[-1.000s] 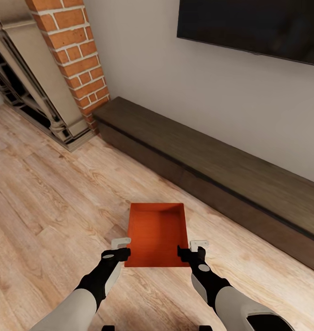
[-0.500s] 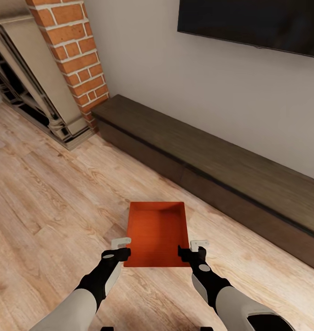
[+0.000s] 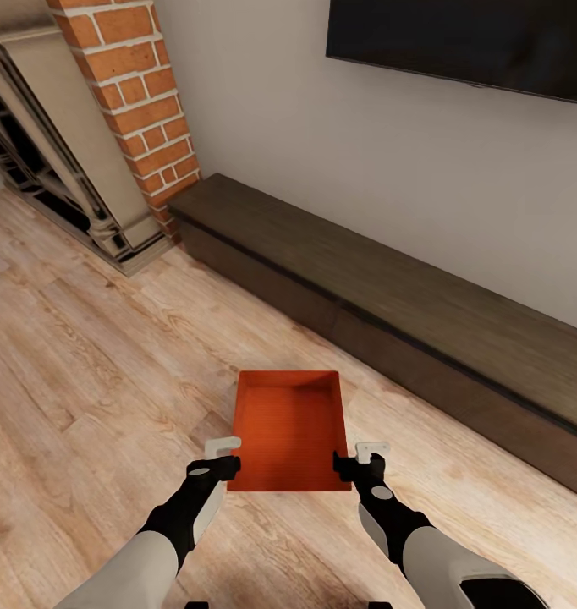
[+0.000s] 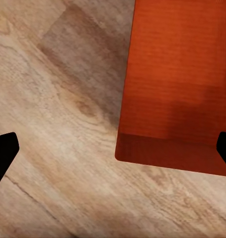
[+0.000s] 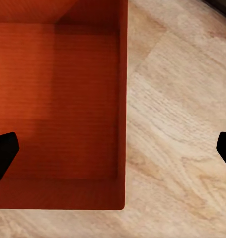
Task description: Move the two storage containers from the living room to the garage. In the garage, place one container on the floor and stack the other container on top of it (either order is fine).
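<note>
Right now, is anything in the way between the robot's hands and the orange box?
Nothing visible. The storage container sits on bare wood floor, with the left end effector and right end effector open at its near corners.

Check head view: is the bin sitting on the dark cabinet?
No, the bin lies on the wood plank floor in front of the cabinet, between the left gripper and the right gripper.

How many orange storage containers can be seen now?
1. The storage container lies on the wood floor between the left gripper and the right gripper. A second may be outside the views.
</note>
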Robot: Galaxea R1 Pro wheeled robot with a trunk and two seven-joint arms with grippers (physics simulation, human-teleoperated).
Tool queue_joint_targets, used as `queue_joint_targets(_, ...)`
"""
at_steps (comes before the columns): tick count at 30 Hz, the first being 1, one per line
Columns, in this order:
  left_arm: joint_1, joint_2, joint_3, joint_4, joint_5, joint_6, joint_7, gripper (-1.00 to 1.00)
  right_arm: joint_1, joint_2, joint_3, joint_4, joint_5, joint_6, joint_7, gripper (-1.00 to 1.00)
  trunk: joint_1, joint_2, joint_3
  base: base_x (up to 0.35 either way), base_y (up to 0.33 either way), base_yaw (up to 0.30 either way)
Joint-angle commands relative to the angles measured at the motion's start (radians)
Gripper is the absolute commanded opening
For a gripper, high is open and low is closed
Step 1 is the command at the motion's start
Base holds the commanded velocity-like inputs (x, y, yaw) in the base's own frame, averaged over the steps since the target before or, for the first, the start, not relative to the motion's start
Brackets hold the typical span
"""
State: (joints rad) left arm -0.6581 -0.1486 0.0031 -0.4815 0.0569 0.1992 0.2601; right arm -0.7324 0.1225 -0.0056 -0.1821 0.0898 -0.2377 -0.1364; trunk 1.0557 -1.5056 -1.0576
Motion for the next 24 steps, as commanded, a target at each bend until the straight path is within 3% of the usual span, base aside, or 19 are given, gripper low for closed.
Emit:
queue_joint_targets(1, 0.000, -0.001, 0.000, -0.002, 0.006, 0.005, 0.004, 1.00, -0.001, 0.000, -0.001, 0.001, 0.010, -0.002, -0.006, 1.00, 0.000, 0.000, -0.001, 0.005, 0.000, 0.000)
queue_joint_targets(13, 0.000, 0.001, 0.000, -0.002, 0.003, 0.005, 0.004, 1.00, -0.001, 0.002, -0.001, 0.001, 0.011, -0.002, -0.001, 1.00, 0.000, 0.000, -0.001, 0.219, 0.000, 0.000)
queue_joint_targets(24, 0.000, 0.000, -0.001, -0.002, 0.007, 0.005, 0.002, 1.00, -0.001, 0.002, -0.001, 0.001, 0.010, -0.001, -0.001, 1.00, 0.000, 0.000, -0.001, 0.021, 0.000, 0.000)
